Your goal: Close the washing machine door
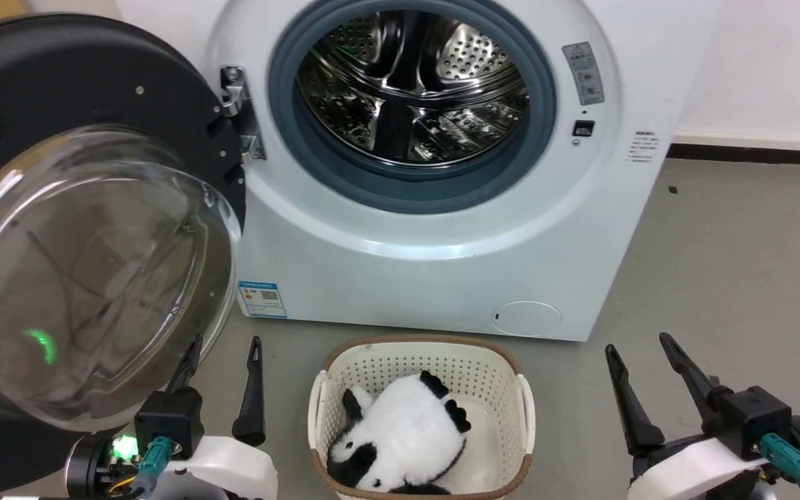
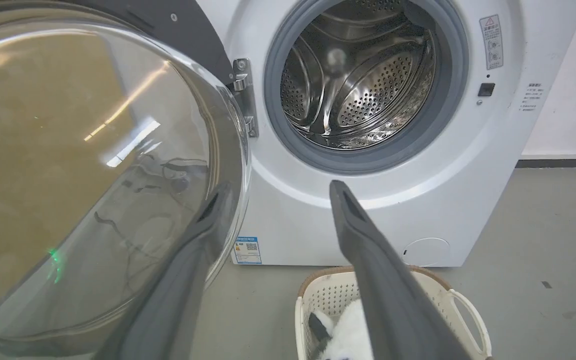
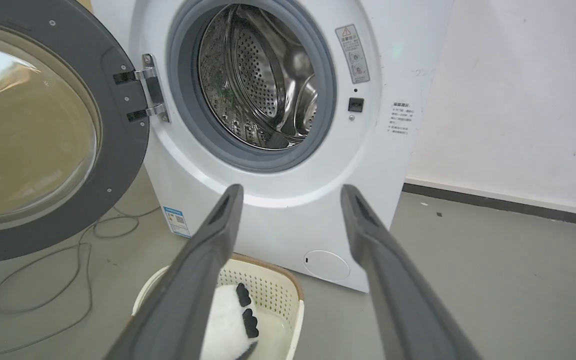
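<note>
washing machine door (image 1: pixel 87 229) open, glass bulge just beside left hand (image 1: pixel 225 342), spread, empty. risk: hand skids off glass, door swings short, unlatched. right hand (image 1: pixel 636 342) spread too.

All three views (head highest) face the washing machine (image 1: pixel 442 278).

Left gripper (image 1: pixel 226 342): two long, tapering black fingers on a boxy black housing, left of the white perforated plastic basket with a brown rim (image 1: pixel 344 361).
Left wrist: teal plug (image 1: pixel 155 455) with yellow wires, and a small green light (image 1: pixel 121 446) beside it.
Forearm shells (image 1: pixel 237 465): glossy white and curved.
Right gripper (image 1: pixel 637 342): matching black fingers and housing, right of the basket, with a teal plug on a black cable.
Fingers (image 2: pixel 368 240): matt dark grey, with a groove near each tip.
</note>
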